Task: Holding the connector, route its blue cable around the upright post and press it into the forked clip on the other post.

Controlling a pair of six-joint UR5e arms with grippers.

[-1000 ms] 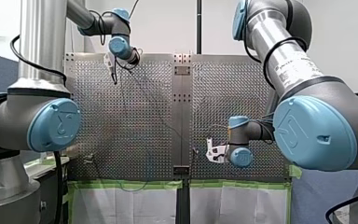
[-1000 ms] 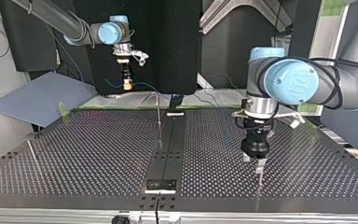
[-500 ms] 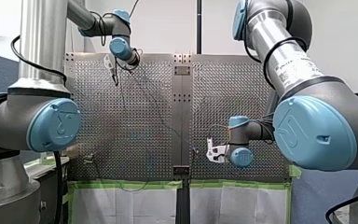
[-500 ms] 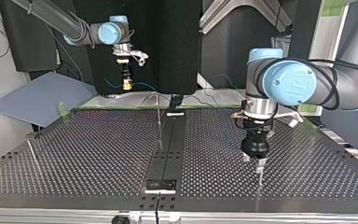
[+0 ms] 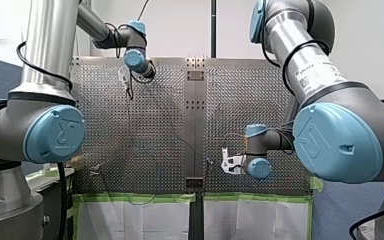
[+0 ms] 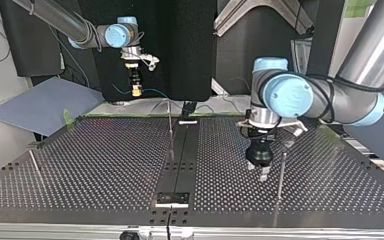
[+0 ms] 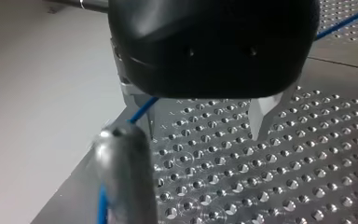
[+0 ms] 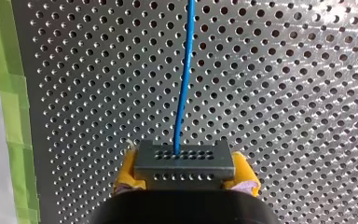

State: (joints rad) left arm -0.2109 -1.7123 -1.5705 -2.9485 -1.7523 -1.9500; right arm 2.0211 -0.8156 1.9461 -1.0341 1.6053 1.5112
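Observation:
In the right wrist view my right gripper (image 8: 185, 179) has its yellow pads shut on a grey connector (image 8: 184, 160). A blue cable (image 8: 185, 70) leaves the connector and runs over the perforated plate. In the top view that gripper (image 6: 136, 91) hangs beyond the table's far edge at the left. My left gripper (image 6: 260, 171) is black with metal fingers (image 7: 260, 117). It stands open and empty just above the plate, beside a thin upright post (image 6: 281, 172). In the left wrist view a post top (image 7: 121, 163) is close by, with the blue cable (image 7: 143, 108) passing at it.
A second thin post (image 6: 170, 127) rises by the dark centre strip (image 6: 180, 165). A third post (image 6: 35, 166) leans near the top view's left edge. Green tape (image 8: 16, 116) lines the plate's border. A grey sheet (image 6: 45, 105) lies off the table.
My left gripper has moved off the post toward the top view's left, leaving that post uncovered. My right gripper has stayed put with the connector.

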